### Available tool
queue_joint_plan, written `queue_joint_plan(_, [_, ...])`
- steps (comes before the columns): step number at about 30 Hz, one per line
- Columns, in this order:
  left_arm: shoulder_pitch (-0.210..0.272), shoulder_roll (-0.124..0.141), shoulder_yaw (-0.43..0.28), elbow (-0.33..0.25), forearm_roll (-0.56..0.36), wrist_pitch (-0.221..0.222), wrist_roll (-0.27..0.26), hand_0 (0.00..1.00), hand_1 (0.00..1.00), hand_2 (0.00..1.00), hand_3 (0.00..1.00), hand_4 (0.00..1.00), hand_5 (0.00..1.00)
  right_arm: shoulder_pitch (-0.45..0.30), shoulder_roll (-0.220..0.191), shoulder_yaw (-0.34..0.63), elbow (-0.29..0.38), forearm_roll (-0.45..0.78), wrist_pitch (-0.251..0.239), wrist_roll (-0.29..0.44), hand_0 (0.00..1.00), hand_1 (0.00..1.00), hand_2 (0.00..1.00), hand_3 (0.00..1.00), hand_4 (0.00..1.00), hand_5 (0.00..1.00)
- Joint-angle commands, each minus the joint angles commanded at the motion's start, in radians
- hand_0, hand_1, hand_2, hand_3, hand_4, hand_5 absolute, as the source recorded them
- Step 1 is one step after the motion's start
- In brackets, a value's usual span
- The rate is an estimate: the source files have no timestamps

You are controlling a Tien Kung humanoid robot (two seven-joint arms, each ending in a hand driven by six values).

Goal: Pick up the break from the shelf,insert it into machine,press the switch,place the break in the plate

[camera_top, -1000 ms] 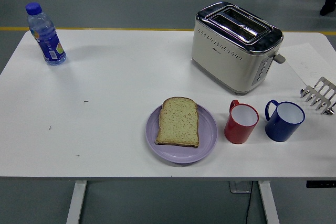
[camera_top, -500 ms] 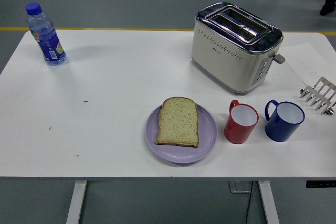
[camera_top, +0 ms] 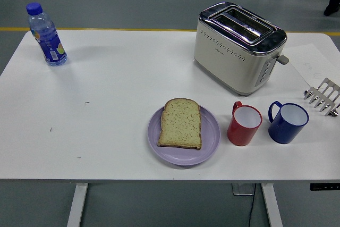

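Bread is the business here, but the biggest thing in view is the white table (camera_top: 117,99), which carries everything else. Next in size comes the cream and chrome toaster (camera_top: 237,47), standing toward the far right with both top slots showing dark and its side lever (camera_top: 282,59) pointing right. In front of it, near the table's front edge, sits a lilac plate (camera_top: 210,137), and the slice of bread (camera_top: 181,123) lies flat on that plate, covering its left and middle part. Just right of the plate stand a red mug (camera_top: 244,124) and then a blue mug (camera_top: 287,122), close together but apart, handles turned to the left. A clear bottle (camera_top: 47,35) with a blue cap stands upright at the far left corner. A small metal toast rack (camera_top: 323,96) sits at the right edge. Neither robot hand shows anywhere, so their fingers cannot be judged.
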Motion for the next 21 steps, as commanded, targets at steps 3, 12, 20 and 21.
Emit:
queue_joint_plan(3, [-0.001, 0.0, 0.0, 0.0, 0.0, 0.0, 0.0, 0.662, 0.625, 0.678, 0.616, 0.439, 0.915, -0.001, 0.005, 0.001, -0.006, 0.0, -0.001, -0.003, 0.748, 0.699, 0.729, 0.673, 0.527, 0.251])
queue_joint_plan(12, [-0.003, 0.0, -0.003, 0.0, 0.005, -0.001, 0.001, 0.661, 0.624, 0.677, 0.615, 0.438, 0.916, -0.001, 0.011, 0.005, -0.017, 0.0, -0.007, -0.005, 0.746, 0.694, 0.724, 0.669, 0.523, 0.272])
queue_joint_plan(20, [0.004, 0.0, -0.012, 0.0, 0.025, -0.003, 0.005, 0.661, 0.624, 0.676, 0.614, 0.438, 0.917, -0.004, 0.009, 0.008, -0.023, 0.001, -0.011, -0.002, 0.742, 0.693, 0.723, 0.67, 0.524, 0.277])
queue_joint_plan(21, [0.004, 0.0, -0.012, 0.0, 0.025, -0.003, 0.005, 0.661, 0.624, 0.676, 0.614, 0.438, 0.917, -0.005, 0.009, 0.008, -0.023, 0.001, -0.011, -0.002, 0.742, 0.693, 0.723, 0.67, 0.524, 0.277])
